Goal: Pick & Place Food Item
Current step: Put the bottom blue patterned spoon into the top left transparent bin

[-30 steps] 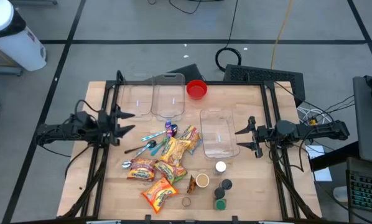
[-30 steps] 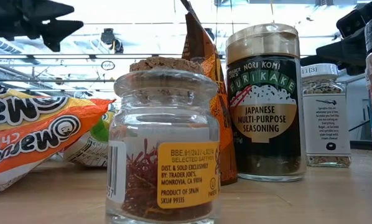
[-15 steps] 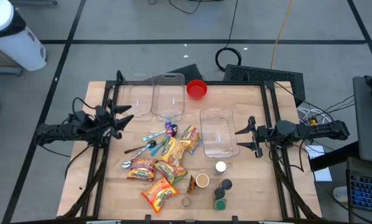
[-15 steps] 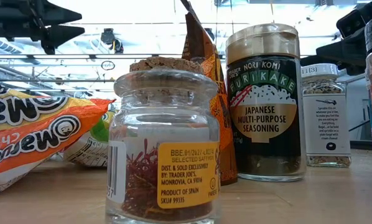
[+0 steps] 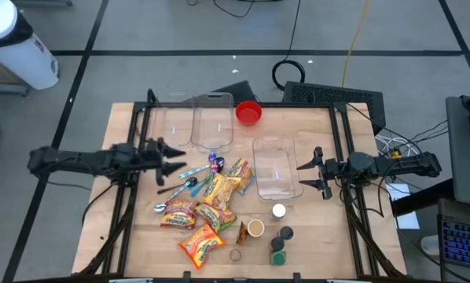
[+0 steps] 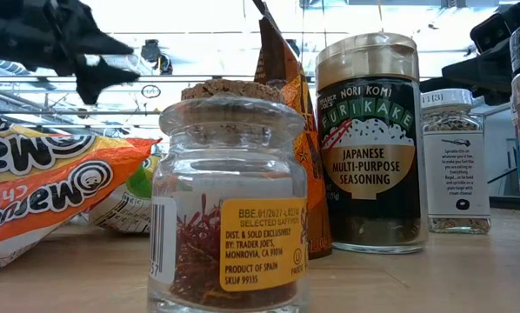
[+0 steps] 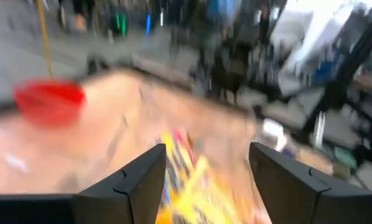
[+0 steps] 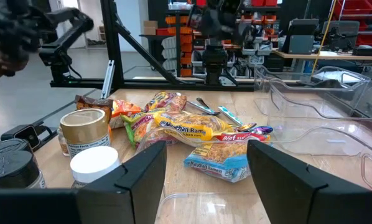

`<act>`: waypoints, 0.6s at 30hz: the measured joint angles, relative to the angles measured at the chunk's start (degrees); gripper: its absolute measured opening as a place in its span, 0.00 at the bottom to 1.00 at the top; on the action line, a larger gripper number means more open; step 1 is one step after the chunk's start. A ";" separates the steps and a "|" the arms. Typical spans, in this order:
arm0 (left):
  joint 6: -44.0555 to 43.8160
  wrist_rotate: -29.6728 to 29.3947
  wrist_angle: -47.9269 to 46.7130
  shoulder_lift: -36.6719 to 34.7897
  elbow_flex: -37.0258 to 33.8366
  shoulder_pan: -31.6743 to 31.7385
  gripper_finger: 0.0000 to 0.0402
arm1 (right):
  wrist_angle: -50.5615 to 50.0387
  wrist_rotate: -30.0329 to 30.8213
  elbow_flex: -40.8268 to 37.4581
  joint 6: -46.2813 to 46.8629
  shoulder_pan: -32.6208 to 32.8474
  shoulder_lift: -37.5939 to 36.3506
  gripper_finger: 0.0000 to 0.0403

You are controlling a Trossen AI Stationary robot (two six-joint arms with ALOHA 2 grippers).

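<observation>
**Left arm over the table, nothing picked**

The task looks barely begun. The left gripper (image 5: pixel 174 155) hangs over the table's left-centre, just beside the spoons (image 5: pixel 189 178) and near the noodle packs (image 5: pixel 219 189), with its fingers spread and nothing between them. The right gripper (image 5: pixel 307 174) waits at the table's right side, close to the nearest clear bin (image 5: pixel 276 167), also spread and empty.

All the food sits loose on the wood. The noodle packs lie in a heap at the centre, with 2 more packs (image 5: pixel 189 228) toward the front edge. The jars (image 5: pixel 268 236) stand in a cluster at the front right. The 3 clear bins hold nothing that can be seen, so every item is left to grasp, lift and place. Which item is meant, and which bin, the task does not say. The red bowl (image 5: pixel 248 112) stands at the far edge.

Much is hard to read. The left wrist view is smeared, showing only the bowl as a red patch and a yellow streak between the fingers. In the low view the saffron jar (image 6: pixel 230 213) and seasoning jar (image 6: pixel 370 143) block most of the table, and the left gripper shows only as a dark blur.
</observation>
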 joint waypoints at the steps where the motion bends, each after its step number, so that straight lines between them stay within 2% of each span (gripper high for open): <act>1: -1.65 0.00 -1.55 3.14 0.76 -0.60 0.60 | -0.01 -0.01 0.00 0.00 -0.01 0.02 0.54; 7: -9.50 1.25 -8.11 19.73 6.36 -4.91 0.60 | 0.00 -0.01 0.00 0.00 0.00 0.00 0.54; 10: -8.03 4.16 -7.87 26.50 8.91 -7.92 0.60 | -0.02 0.00 0.00 0.00 0.00 0.00 0.54; 14: -4.35 4.54 -8.64 33.86 11.26 -11.68 0.60 | 0.00 -0.02 0.00 0.01 0.00 0.00 0.54; 18: -8.01 4.67 -11.97 38.84 11.64 -14.32 0.60 | -0.02 0.00 0.00 0.00 0.00 0.00 0.54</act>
